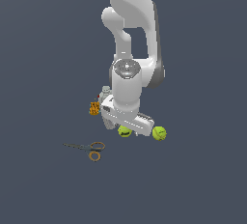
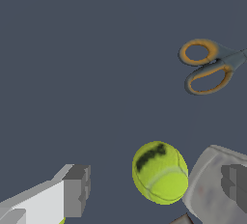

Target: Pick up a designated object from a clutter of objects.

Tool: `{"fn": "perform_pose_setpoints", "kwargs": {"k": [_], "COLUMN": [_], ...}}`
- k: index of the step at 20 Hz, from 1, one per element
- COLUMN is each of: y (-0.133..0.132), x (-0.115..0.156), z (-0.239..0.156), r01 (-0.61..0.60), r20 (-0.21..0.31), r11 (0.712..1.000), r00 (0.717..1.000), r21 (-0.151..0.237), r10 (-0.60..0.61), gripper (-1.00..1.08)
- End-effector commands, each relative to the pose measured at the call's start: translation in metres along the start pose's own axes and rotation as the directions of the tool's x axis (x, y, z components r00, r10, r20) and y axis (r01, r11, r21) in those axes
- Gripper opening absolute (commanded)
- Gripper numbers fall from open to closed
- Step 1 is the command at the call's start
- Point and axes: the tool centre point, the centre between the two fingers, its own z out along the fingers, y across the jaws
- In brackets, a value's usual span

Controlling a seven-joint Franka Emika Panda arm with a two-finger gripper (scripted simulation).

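Note:
A yellow-green tennis ball (image 2: 160, 172) with a dark printed mark lies between my gripper's (image 2: 155, 185) open fingers, nearer the grey pad (image 2: 234, 182) than the white finger (image 2: 72, 191). In the exterior view this ball (image 1: 124, 131) peeks out from under the gripper (image 1: 128, 122), which hangs low over it. A second, similar ball (image 1: 158, 133) lies just past the hand's end on the exterior view's right. Nothing is held.
Orange-handled scissors (image 1: 89, 148) (image 2: 207, 66) lie apart from the balls, on the exterior view's left. A grey-white bottle (image 1: 105, 92) (image 2: 210, 191) and a small orange-yellow item (image 1: 94, 108) sit beside the hand. A red-brown corner (image 2: 181, 219) shows near the bottle.

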Motion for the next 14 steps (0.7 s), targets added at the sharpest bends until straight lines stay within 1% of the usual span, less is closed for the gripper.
{"fn": "perform_pose_setpoints", "kwargs": {"k": [1,6,12,13,14], "y": [0.008,0.019,0.023,0.023,0.023], "x": [-0.015,-0.031,-0.038,-0.038,-0.038], "z": [0.030,0.063,0.076,0.076,0.076], "r01": [-0.003,-0.006,-0.007,-0.007,-0.007], "r20": [0.040,0.083,0.101,0.101,0.101], "r11": [1.000,0.999,0.998,0.998,0.998], "r00": [0.999,0.996,0.995,0.995,0.995], "r21": [-0.022,-0.046,-0.056,-0.056,-0.056], "r10": [0.004,0.010,0.013,0.013,0.013], "gripper": [1.00,1.00,1.00,-1.00,-1.00]}}
